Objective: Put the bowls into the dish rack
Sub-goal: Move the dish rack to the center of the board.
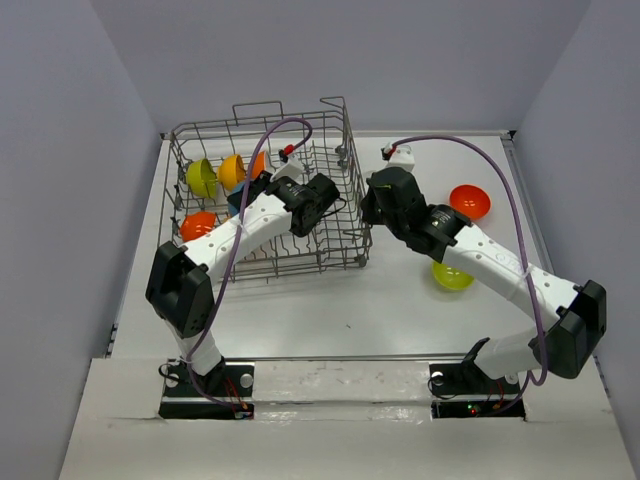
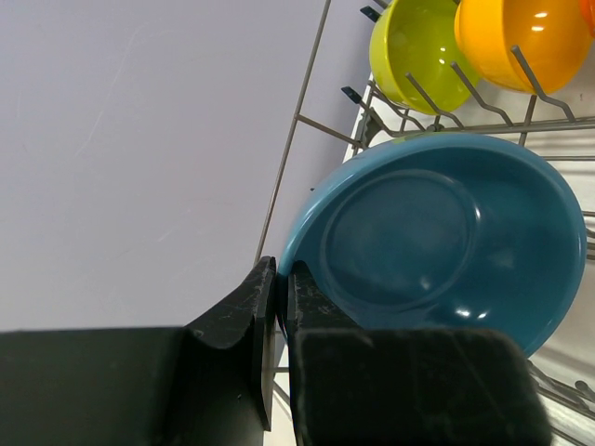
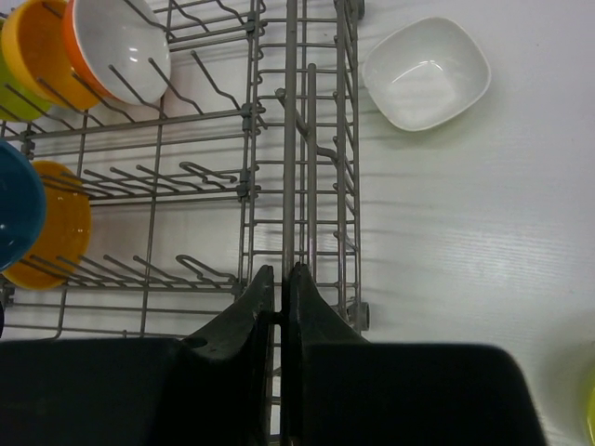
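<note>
My left fingers (image 2: 267,311): pinching teal bowl (image 2: 446,242) by its rim, in dish rack (image 3: 289,139) | my right fingers (image 3: 269,302): pressed together at rack wall, gripping a wire.

- The left arm (image 1: 235,238) slants forward and to the right from its base, ending in a black wrist.
- The left gripper (image 2: 282,271) has its fingers (image 2: 244,311) drawn nearly together, pinching the rim of the teal bowl (image 2: 446,242), which sits just ahead and to the right of the tips.
- The right arm (image 1: 505,268) bends at an elbow out to the right and stretches leftward.
- The right gripper (image 3: 282,274) is closed, with its fingers (image 3: 316,311) pinching a wire of the rack wall.
</note>
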`<state>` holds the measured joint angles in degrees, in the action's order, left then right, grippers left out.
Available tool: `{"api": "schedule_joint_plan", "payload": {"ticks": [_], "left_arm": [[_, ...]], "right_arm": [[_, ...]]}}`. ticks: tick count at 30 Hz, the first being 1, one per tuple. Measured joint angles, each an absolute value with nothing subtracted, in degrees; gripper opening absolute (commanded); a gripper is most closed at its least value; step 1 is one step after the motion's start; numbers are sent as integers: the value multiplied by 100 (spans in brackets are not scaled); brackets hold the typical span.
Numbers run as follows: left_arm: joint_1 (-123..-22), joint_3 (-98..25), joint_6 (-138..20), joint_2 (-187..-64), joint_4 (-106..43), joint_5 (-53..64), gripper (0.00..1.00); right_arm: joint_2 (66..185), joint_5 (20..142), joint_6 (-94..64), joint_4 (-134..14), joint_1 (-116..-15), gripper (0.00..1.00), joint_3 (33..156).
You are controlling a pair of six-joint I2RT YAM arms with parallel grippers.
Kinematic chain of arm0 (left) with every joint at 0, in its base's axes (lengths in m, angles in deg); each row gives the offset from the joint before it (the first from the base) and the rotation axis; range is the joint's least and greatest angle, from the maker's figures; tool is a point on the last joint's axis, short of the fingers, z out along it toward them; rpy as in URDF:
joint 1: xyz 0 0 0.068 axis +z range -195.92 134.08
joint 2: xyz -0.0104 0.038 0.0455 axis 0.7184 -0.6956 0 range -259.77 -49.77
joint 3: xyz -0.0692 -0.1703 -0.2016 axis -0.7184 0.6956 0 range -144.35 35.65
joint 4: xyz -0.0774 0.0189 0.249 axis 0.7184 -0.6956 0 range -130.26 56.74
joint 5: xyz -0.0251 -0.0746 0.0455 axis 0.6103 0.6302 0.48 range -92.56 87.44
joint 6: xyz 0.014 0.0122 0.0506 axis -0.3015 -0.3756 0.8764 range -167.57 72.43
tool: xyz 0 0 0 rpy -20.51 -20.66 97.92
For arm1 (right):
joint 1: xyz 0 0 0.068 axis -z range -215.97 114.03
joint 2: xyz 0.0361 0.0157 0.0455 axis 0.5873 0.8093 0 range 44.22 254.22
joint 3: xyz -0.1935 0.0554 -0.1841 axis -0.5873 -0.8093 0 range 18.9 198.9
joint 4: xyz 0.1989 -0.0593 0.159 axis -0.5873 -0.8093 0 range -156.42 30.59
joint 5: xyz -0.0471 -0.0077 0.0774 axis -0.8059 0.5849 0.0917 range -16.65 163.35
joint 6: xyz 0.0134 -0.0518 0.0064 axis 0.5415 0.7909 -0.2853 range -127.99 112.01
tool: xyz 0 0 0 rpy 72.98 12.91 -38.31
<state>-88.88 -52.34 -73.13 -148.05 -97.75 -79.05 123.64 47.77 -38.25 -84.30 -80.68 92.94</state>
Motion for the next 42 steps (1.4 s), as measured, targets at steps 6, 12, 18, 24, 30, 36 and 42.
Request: {"api": "schedule_joint_plan", "payload": {"ticks": [6, 12, 18, 24, 30, 36, 42], "left_arm": [[-8882, -5190, -7313, -14805, -9775, -7910, 0], [-8882, -5190, -7313, -14803, -9775, -7914, 0], [-8882, -5137, -7289, -14694, -9736, -7921, 0], [-8879, -5026, -7158, -14558, -9609, -7929, 0], [-8860, -5006, -6983, -14464, -9432, -7931, 0], [-8857, -4844, -6828, -14355, -9255, -7934, 0], [-8857, -4681, -6679, -14270, -9109, -7925, 0]], "right_arm": [[12296, 4832, -3891, -8367, -8105, 1, 9207], [12296, 4729, -3911, -8375, -8214, 1, 9202], [12288, 4589, -3976, -8426, -8339, 1, 9202], [12253, 4497, -4068, -8520, -8483, 1, 9202], [12213, 4403, -4151, -8629, -8638, 1, 9202], [12150, 4399, -4282, -8736, -8739, 1, 9189], [12038, 4403, -4383, -8742, -8804, 1, 9087]]}}
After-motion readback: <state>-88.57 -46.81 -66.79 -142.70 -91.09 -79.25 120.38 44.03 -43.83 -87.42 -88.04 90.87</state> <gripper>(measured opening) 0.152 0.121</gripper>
